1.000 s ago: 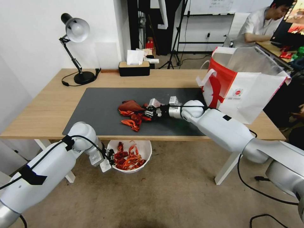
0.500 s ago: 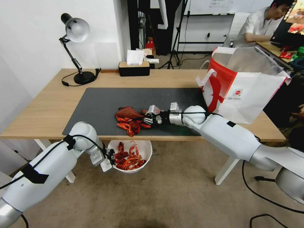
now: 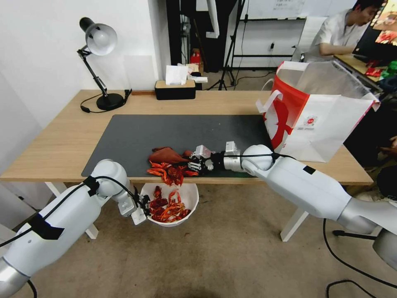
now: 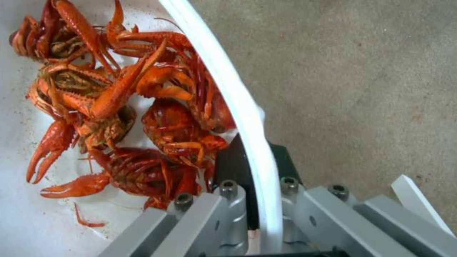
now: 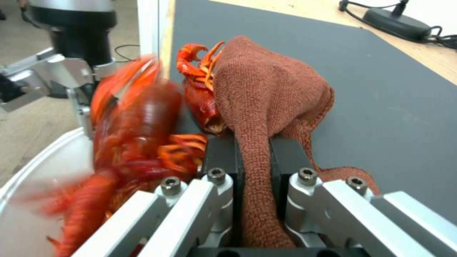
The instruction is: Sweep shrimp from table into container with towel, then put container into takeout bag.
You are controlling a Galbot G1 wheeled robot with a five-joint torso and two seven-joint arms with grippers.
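While clamped on the towel (image 5: pixel 266 107), right tool (image 3: pixel 191 162) sits low at the bench's (image 3: pixel 58 140) near edge, cloth bunched between its black pads and draped over a few shrimp (image 3: pixel 167 174). Shrimp right at the lip of the dark mat (image 3: pixel 136 136), just left of the tool and directly above the bowl (image 3: pixel 191 194). Blurred in the right wrist view, so looks like some are tipping over the edge.

Left tool (image 3: pixel 142 205) down below the bench, pinched shut on the bowl's rim, one pad inside and one outside. Bowl already has a pile of shrimp in it.

Compared with a second ago: right tool, towel and shrimp all closer to the front edge, used to be mid-mat. Bowl and left tool same spot.

Towel's a nubby rust-brown knit. Shrimp glossy red-orange, claws and curled tails. Bowl smooth white plastic, round. Bag (image 3: pixel 318 111) standing open on the bench's right end, red and white paper.
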